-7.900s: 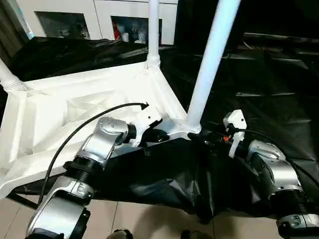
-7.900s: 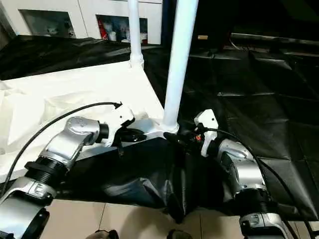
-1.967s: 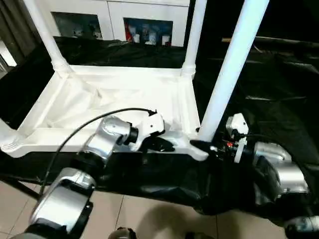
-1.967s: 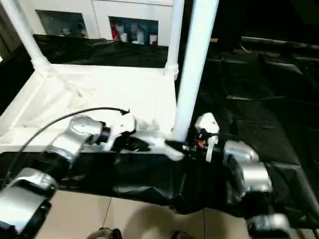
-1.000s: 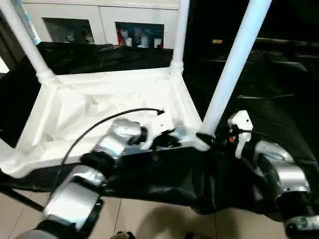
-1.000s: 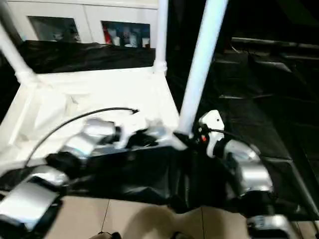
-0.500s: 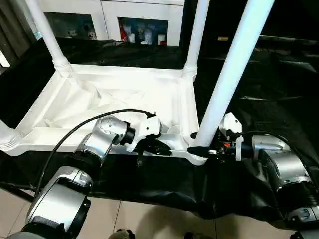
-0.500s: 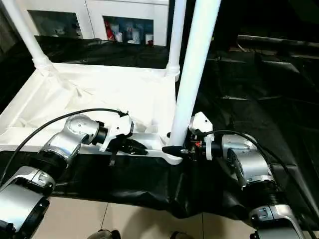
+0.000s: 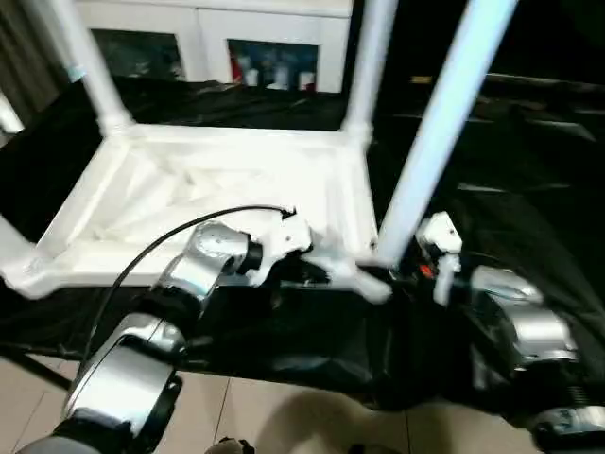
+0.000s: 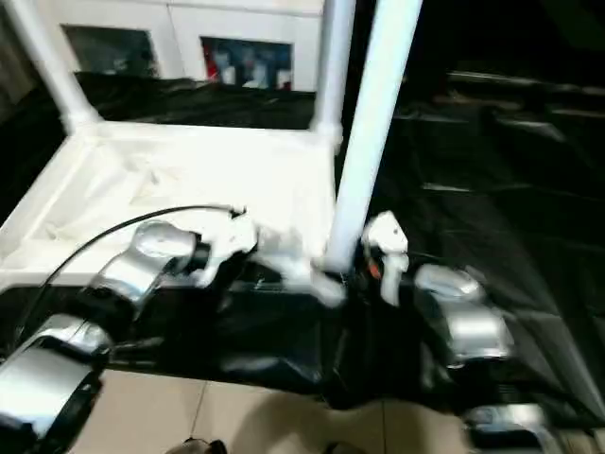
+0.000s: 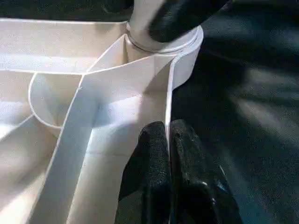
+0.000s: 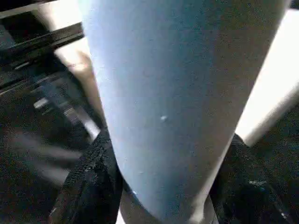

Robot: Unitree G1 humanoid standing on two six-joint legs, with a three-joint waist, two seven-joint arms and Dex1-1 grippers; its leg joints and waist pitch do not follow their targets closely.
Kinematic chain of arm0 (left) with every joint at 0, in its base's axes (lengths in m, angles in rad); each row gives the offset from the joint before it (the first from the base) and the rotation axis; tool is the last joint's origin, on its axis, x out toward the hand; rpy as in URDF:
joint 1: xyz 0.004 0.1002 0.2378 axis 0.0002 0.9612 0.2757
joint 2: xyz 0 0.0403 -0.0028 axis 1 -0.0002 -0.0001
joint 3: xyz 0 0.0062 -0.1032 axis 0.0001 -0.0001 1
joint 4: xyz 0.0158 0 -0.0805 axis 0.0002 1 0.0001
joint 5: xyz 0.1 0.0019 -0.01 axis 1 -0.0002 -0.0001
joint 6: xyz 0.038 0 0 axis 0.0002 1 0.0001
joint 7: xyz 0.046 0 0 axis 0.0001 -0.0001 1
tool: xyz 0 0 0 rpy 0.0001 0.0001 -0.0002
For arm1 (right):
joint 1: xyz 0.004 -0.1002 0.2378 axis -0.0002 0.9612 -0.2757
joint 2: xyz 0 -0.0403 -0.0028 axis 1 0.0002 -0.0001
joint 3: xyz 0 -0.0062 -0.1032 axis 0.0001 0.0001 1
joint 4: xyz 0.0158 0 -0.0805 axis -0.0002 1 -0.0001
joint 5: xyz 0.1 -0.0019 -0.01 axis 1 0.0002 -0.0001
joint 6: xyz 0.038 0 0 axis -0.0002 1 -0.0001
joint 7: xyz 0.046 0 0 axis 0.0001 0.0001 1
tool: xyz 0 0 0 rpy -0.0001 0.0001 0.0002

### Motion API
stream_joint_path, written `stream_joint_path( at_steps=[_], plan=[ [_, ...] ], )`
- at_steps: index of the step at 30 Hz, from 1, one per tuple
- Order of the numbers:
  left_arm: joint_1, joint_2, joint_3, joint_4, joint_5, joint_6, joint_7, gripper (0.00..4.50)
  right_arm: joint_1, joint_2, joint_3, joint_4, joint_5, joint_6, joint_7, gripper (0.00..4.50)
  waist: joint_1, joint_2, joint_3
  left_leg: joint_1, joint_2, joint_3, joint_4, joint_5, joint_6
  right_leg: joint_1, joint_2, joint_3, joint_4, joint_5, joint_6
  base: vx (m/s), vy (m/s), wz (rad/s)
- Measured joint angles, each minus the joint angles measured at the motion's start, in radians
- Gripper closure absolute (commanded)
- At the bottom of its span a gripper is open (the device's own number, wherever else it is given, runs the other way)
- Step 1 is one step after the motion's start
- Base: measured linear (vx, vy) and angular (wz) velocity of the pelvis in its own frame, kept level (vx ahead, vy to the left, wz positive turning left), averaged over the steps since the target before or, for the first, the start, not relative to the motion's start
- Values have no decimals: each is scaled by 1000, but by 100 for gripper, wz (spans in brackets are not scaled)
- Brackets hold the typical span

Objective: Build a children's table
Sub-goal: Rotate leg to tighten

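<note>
Black sheeting (image 9: 529,142) covers the surface, wrinkled and glossy, hanging over the near edge toward the tiled floor (image 9: 255,416). On it lies the white plastic table top (image 9: 217,189), upside down, ribbed underside facing up. Legs stand up from its corner sockets: one at the far left (image 9: 80,66), one at the far right (image 9: 369,66), one at the near right corner (image 9: 440,142), and part of one at the near left edge (image 9: 14,251). The near right leg is the largest in view and leans slightly to the right as it rises.

White cabinets (image 9: 189,28) with glass-fronted niches stand behind the surface.

Right arm: silver forearm comes in from the lower right. The right pincer (image 12: 161,186) sits at the base of the near right leg, one black finger (image 12: 91,182) on each side of the tube, pads against it. Half-wide, closed around the leg just above the socket.

Left arm: silver forearm comes in from the lower left, a black cable (image 9: 189,232) arching over it. The left pincer (image 11: 167,140) is narrow, its two fingers pressed together on the thin upright rim wall of the table top, just beside the near right corner socket (image 11: 163,44). The rim edge runs between the two fingertips.
</note>
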Motion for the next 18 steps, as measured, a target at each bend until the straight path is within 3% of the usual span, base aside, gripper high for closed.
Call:
stream_joint_path(
  at_steps=[3, 6, 8, 10, 15, 18],
  plan=[
    [-31, -86, 7, 44, 26, 45, 165, 450, -18, 86, -69, 34, -26, -11, -243, 251, -13, 3, 0, 0, -2, 0, -2, 0, 0, 2, 0, 0, -10, 0, 0, 0, 0, 0],
    [-33, -123, 7, 50, 37, 61, 218, 450, -17, 107, -86, 34, -34, -17, -329, 251, -14, 4, -1, 0, -3, -1, -3, 0, 0, 5, -1, 0, -18, 0, 0, 0, 0, 0],
    [-34, -126, 6, 55, 43, 51, 222, 450, -11, 115, -89, 28, -42, -27, -340, 251, -14, 4, -1, 0, -4, -1, -3, 0, 0, 5, -1, 0, -19, 0, 1, 0, 0, 0],
    [-34, -125, -1, 59, 50, 29, 221, 450, 0, 116, -90, 16, -45, -33, -340, 195, -12, 4, -1, 0, -5, -2, -4, 0, 0, 5, -1, 0, -20, 0, 1, 0, 0, 0],
    [-34, -121, -5, 74, 50, -13, 217, 450, 21, 131, -98, -9, -21, -43, -337, 138, -10, 7, -3, 0, -6, -2, -10, 0, 0, 5, -1, 1, -19, 0, 0, 0, 0, 0],
    [-34, -118, -5, 87, 52, -59, 220, 450, 41, 98, -100, -38, 17, -36, -272, 138, -6, 11, 0, -1, -6, -2, -12, 0, 0, 3, -1, 1, -19, 0, 0, 0, 0, 0]
  ],
)
